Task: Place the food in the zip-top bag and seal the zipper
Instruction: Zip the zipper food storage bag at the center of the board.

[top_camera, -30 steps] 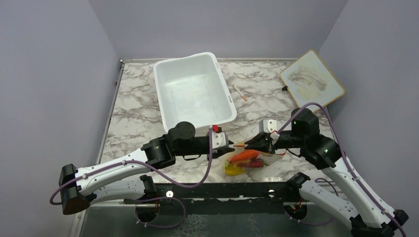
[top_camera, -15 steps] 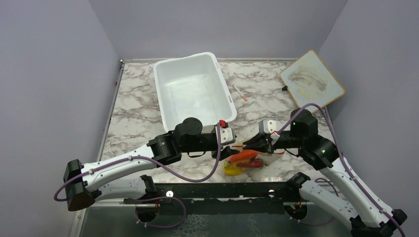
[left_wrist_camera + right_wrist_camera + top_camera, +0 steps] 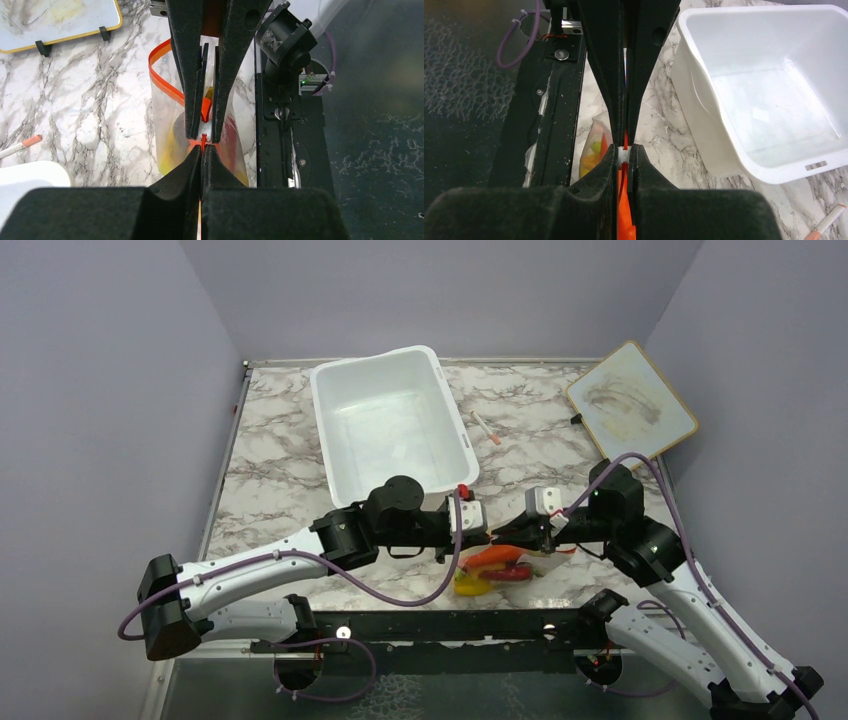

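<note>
Both arms meet tip to tip over the near edge of the grey-veined marble tabletop (image 3: 270, 470), just in front of the black mounting rail. The left hand (image 3: 486, 537) is closed all the way, its two black fingers pressed together on the thin red-orange zipper (image 3: 162, 80) that runs along the mouth of the clear, floppy plastic zip-top bag (image 3: 500, 570). The right hand (image 3: 498, 538) faces it from the other side, and its fingers are likewise pinched onto the same strip, right next to the left hand's fingertips.

In the left wrist view a stretch of the zipper bows out in a loop beside the right hand's fingers, so the two sides of the mouth stand apart there. The pouch hangs below both hands; whether its bottom rests on the tabletop cannot be told.

The food is inside the bag: an orange toy carrot (image 3: 497, 556) uppermost, a red toy chili (image 3: 512, 574) below it, and a yellow toy piece (image 3: 467, 584) at the left end.

Further back stands a white rectangular plastic tub (image 3: 322, 430), its near corner close to the left wrist. A small white-and-red pen-like stick (image 3: 486, 428) lies just to its right, and a wood-framed whiteboard (image 3: 630, 405) sits at the far right corner, well apart from the bag.
</note>
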Controlling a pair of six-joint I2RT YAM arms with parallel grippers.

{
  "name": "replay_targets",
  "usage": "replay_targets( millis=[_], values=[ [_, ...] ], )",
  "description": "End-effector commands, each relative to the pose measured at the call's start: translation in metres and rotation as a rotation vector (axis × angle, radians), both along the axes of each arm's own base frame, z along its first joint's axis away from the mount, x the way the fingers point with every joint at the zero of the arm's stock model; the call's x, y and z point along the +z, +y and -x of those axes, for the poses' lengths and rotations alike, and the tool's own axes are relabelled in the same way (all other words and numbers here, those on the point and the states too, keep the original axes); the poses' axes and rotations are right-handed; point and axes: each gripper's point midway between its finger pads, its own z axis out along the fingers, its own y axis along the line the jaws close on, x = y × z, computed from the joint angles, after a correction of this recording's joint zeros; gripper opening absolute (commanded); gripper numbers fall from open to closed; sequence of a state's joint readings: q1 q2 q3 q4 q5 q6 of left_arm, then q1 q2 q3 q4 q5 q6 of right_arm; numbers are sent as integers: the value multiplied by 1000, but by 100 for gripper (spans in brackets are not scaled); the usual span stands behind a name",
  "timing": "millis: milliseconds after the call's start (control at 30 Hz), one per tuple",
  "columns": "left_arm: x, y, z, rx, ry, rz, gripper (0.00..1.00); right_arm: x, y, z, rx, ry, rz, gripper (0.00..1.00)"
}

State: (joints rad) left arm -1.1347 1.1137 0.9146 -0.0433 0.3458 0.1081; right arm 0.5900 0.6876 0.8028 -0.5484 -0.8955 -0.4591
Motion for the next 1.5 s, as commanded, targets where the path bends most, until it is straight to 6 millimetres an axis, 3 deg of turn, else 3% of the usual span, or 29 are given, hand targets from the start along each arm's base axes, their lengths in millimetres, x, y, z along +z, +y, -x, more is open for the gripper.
replay_targets(
  millis=[0,267,633,867,1100,1300,1467],
  values=[
    [25,8,2,-15,-62,40,0,4,-3,2,11,-52,-1,1],
    [27,24,-7,40,-134,-2,0,3,-10,-1,-35,-66,30,1],
    [47,56,-21,131,-282,-29,0,-2,-29,-9,-137,-87,129,1],
    [51,74,-25,180,-319,-50,0,12,-38,-8,-167,-133,138,1],
    [56,89,-31,233,-352,-69,0,6,-46,-13,-177,-170,214,1],
    [54,104,-37,287,-371,-110,0,5,-49,-10,-159,-146,259,1],
    [50,112,-41,324,-370,-137,0,-2,-64,-10,-219,-127,323,1]
  ],
)
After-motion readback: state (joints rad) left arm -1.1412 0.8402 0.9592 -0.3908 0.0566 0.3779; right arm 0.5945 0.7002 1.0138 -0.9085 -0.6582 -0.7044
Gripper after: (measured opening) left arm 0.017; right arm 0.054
